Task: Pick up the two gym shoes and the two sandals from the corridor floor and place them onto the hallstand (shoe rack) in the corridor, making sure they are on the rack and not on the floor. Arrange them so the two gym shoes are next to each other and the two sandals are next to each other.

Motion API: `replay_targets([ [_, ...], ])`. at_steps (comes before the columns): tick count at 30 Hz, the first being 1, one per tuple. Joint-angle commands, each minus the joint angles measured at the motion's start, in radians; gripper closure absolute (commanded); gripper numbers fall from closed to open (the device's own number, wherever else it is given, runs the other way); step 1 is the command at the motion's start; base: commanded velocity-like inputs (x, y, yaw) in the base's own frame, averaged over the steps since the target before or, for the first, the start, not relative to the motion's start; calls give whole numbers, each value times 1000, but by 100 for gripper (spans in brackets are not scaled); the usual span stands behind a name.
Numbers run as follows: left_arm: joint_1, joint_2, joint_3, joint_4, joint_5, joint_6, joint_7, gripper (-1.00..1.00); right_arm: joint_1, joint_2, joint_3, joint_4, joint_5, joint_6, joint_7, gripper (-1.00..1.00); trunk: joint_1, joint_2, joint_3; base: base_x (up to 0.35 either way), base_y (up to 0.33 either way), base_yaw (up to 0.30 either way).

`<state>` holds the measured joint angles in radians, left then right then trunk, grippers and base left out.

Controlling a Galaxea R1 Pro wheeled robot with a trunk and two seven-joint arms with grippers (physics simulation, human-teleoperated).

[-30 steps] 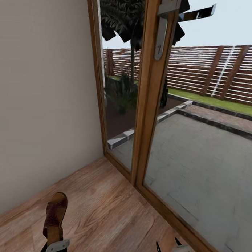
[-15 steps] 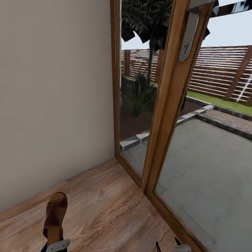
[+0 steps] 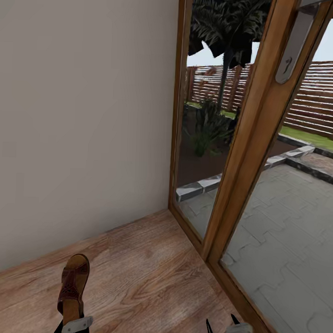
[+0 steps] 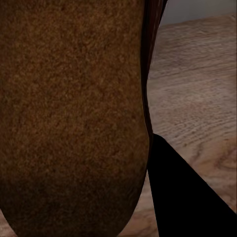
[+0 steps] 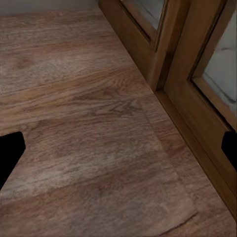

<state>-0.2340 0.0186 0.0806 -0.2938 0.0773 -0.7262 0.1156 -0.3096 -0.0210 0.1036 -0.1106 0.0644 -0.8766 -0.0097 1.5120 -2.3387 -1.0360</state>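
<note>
Corridor floor [image 3: 148,276] and glass door [image 3: 263,141] have slid right: base turning. Left claw [image 3: 74,325] pinches a sandal [image 3: 73,283], probably by the heel; right claw [image 3: 230,332] spread, empty. Rack unseen.

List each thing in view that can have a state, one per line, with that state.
sandal: held up off the floor by the left gripper, toe pointing away from the robot.
left gripper: shut on the sandal.
right gripper: open, holding nothing, above the floor.
glass door: closed, its handle plate near the top.
floor: bare wood planks by the door.
</note>
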Motion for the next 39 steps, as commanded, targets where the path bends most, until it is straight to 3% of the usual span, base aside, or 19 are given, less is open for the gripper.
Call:
replay_targets([
  [1, -1, 0, -2, 1, 4, -2, -1, 100, 0, 0, 3, 0, 2, -2, -1, -100, 0, 0, -1, 0, 0, 279],
  [19, -1, 0, -1, 0, 8, -2, -1, 100, 0, 0, 3, 0, 2, -2, -1, -100, 0, 0, -1, 78, -155, 279],
  [39, -1, 0, -1, 0, 8, -2, -1, 100, 0, 0, 3, 0, 2, -2, -1, -100, 0, 0, -1, 5, -18, 279],
])
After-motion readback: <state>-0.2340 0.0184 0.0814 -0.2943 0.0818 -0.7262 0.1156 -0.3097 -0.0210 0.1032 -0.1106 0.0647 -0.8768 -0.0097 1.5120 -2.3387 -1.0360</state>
